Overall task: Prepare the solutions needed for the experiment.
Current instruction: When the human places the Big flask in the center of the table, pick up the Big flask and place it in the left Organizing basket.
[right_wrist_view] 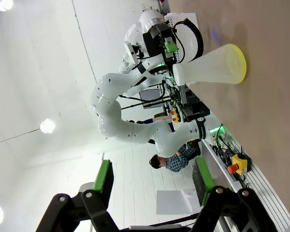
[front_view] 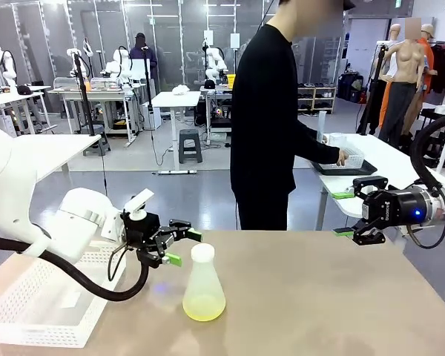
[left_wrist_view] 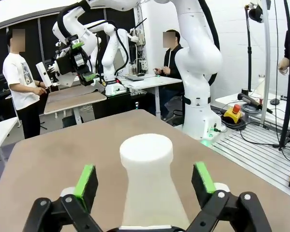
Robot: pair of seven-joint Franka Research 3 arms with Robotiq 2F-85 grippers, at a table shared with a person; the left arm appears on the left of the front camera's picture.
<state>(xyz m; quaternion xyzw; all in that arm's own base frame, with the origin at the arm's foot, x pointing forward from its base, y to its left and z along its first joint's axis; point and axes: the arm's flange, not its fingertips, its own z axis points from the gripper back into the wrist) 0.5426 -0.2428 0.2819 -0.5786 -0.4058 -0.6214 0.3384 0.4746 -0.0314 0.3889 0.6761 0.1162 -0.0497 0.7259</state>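
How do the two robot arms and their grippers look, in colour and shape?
Both arms are white with rounded, smooth links. The left gripper and right gripper are black, with two fingers tipped by green pads. A thick black cable loops under the left arm, and a blue light glows on the right wrist.

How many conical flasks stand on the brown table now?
1. The frosted conical flask stands near the middle of the brown table, just beside the open left end effector, with pale yellow-green liquid at its bottom.
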